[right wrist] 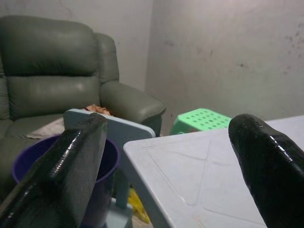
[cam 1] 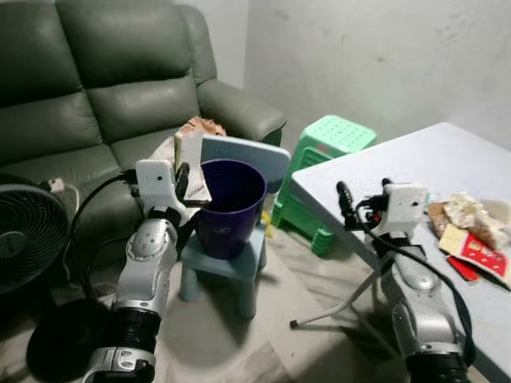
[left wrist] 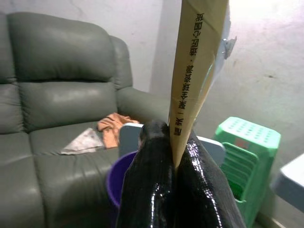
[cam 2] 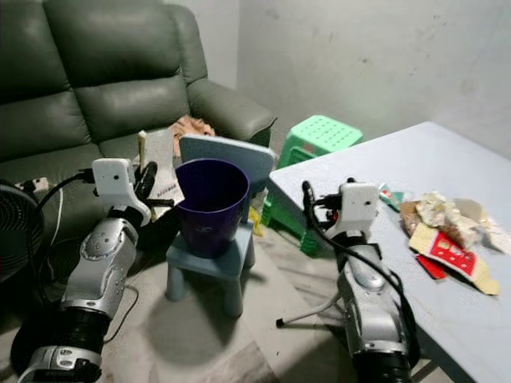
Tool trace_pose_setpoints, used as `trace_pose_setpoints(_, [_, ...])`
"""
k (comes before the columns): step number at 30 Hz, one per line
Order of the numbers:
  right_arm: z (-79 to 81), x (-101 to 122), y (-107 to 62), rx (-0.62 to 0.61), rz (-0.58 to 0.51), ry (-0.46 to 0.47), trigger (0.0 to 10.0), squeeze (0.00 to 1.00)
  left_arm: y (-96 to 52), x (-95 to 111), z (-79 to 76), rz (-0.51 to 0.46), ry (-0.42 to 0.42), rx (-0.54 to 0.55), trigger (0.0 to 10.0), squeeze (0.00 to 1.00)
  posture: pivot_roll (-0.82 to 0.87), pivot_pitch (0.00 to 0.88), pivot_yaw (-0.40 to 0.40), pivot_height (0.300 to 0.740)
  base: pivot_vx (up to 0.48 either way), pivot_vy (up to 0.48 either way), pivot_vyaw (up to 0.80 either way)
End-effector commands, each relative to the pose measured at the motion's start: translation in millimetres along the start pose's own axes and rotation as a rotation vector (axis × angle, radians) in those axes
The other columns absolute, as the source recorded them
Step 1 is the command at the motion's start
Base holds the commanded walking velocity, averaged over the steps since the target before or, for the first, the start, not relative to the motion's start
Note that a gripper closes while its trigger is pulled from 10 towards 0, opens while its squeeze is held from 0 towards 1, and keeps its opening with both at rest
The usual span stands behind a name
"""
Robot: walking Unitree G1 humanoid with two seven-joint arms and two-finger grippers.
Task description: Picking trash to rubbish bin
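Note:
A purple rubbish bin (cam 1: 230,206) stands on a small blue chair (cam 1: 231,263) in front of the sofa. My left gripper (cam 1: 185,180) is shut on a flat piece of cardboard packaging (left wrist: 192,71), held upright beside the bin's rim on the sofa side. More trash (cam 1: 475,231), crumpled wrappers and a red and yellow packet, lies on the white table (cam 1: 399,167) at the right. My right gripper (cam 1: 345,195) hangs open over the table's near-left corner, nothing between its fingers (right wrist: 71,161).
A dark green leather sofa (cam 1: 96,88) with an orange cloth (cam 1: 201,125) and papers fills the back left. A green plastic stool (cam 1: 327,148) stands between chair and table. A black fan (cam 1: 28,231) sits at the far left.

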State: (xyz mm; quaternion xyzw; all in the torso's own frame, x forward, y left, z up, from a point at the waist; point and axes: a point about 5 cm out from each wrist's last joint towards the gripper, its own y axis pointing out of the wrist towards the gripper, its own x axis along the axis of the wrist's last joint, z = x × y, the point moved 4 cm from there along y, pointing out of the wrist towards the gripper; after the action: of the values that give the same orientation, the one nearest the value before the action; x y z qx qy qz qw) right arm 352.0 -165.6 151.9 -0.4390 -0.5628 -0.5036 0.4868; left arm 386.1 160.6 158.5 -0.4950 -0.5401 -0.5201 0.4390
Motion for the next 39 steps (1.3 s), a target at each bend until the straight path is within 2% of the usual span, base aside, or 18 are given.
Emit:
trace_pose_setpoints(1, [-3.8, 3.6, 0.2, -0.004, -0.007, -0.003, 10.0, 0.0, 1.8, -0.1, -4.1, 0.011, 0.005, -0.002, 10.0, 0.0, -0.05, 0.0, -0.074, 0.74, 0.0, 0.0, 0.0])
trace_pose_setpoints(8, [-3.0, 2.8, -1.0, 0.003, -0.003, -0.005, 10.0, 0.0, 1.6, -1.2, -4.5, 0.019, -0.014, -0.011, 10.0, 0.0, -0.05, 0.0, -0.075, 0.74, 0.0, 0.0, 0.0])
trace_pose_setpoints(26, [-2.9, 0.5, -2.3, 0.005, 0.01, -0.029, 10.0, 0.0, 1.3, -0.8, -4.5, 0.024, -0.008, -0.015, 10.0, 0.0, -0.05, 0.0, -0.071, 0.74, 0.31, 0.0, 0.0])
trace_pose_setpoints(34, [-1.8, -1.2, -2.6, 0.015, 0.021, -0.044, 10.0, 0.0, 1.4, -0.7, -5.3, 0.027, -0.004, -0.015, 10.0, 0.0, -0.05, 0.0, -0.071, 0.74, 0.293, 0.0, 0.8])
trace_pose_setpoints(39, [-2.2, -1.6, -2.8, 0.019, 0.026, -0.05, 10.0, 0.0, 1.5, -1.4, -5.3, 0.034, -0.008, -0.006, 10.0, 0.0, -0.05, 0.0, -0.072, 0.74, 0.0, 0.0, 0.8])
